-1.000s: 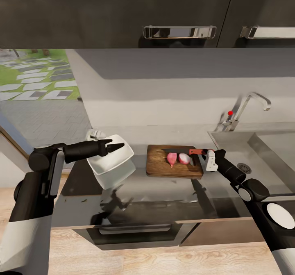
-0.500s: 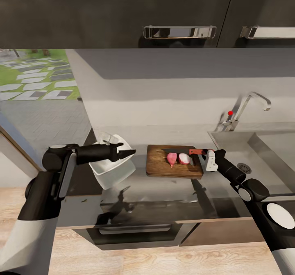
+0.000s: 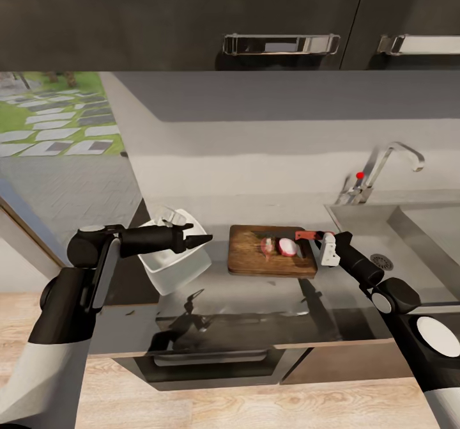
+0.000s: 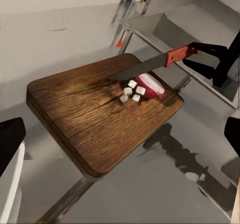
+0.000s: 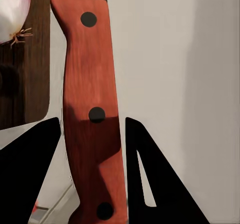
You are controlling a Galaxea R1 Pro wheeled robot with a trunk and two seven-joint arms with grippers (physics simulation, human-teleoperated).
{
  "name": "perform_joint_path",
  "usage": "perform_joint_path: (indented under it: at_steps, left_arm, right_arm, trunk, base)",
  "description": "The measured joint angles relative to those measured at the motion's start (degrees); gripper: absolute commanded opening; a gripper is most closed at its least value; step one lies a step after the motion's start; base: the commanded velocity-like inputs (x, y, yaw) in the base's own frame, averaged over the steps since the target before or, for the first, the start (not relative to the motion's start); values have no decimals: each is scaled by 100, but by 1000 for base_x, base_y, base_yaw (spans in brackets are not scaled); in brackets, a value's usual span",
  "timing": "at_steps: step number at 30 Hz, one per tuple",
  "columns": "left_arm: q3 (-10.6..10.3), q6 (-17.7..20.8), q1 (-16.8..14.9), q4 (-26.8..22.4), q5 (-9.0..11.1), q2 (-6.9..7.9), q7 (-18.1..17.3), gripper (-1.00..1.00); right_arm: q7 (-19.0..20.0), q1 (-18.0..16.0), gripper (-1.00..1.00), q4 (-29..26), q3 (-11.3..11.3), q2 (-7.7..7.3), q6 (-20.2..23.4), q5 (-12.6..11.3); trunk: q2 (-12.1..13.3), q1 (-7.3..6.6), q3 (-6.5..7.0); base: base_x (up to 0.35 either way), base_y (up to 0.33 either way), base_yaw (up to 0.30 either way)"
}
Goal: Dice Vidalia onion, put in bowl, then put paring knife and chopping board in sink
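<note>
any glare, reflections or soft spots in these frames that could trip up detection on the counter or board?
Head view: the steel countertop mirrors the arms as dark smears, and the onion pieces on the board look soft and small. Left wrist view: sharper, white dice distinct, the knife casting a shadow on the wood. Right wrist view: the red handle is crisp, shaded near the fingers.

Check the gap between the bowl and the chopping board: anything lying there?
Nothing: the head view shows bare countertop between the bowl and the chopping board.
</note>
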Motion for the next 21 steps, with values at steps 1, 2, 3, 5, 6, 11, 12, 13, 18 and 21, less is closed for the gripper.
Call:
perform_joint_path:
  at_steps: [1, 2, 3, 5, 6, 11, 12, 13, 18, 21]
  left_arm:
    - [-1, 18, 1, -3, -1, 5, -4, 100]
    - [-1, 19, 2, 0, 0, 11, -4, 100]
    - [-1, 19, 2, 0, 0, 10, -6, 100]
    - [-1, 19, 3, 0, 0, 10, -5, 100]
    - [-1, 19, 1, -2, 0, 11, -4, 100]
    - [-1, 19, 2, -1, 0, 12, -4, 100]
    - [-1, 18, 4, -2, 0, 12, -4, 100]
    - [-1, -2, 4, -6, 0, 13, -3, 100]
    - [-1, -13, 5, -4, 0, 23, -3, 100]
    - [-1, -31, 3, -1, 0, 35, -4, 100]
  right_arm:
    - [7, 4, -100, 107, 3, -10, -17, 106]
    - [7, 3, -100, 118, 3, -10, -16, 104]
    - [7, 3, -100, 120, 4, -10, -16, 104]
    - [7, 3, -100, 123, 4, -10, -16, 104]
    - [7, 3, -100, 140, 3, -10, -16, 108]
    - [6, 3, -100, 219, 3, -10, -16, 109]
    - [6, 3, -100, 225, 3, -10, -16, 106]
    - [5, 3, -100, 237, 3, -15, -16, 109]
    - [6, 3, -100, 237, 3, -61, -16, 111]
    - [7, 3, -100, 237, 3, -81, -16, 108]
  trunk:
    - [0, 1, -1]
    - [0, 1, -1]
    - [0, 1, -1]
    - [0, 1, -1]
    - [0, 1, -1]
    - [0, 1, -1]
    - [0, 1, -1]
    - [0, 1, -1]
    - [0, 1, -1]
    - [0, 1, -1]
  base:
    - [0, 0, 0]
    - [0, 0, 0]
    - [0, 0, 0]
    - [0, 0, 0]
    - [0, 0, 0]
    - [0, 0, 0]
    - [0, 0, 0]
    - [0, 0, 0]
    - [0, 0, 0]
    - [0, -68, 0]
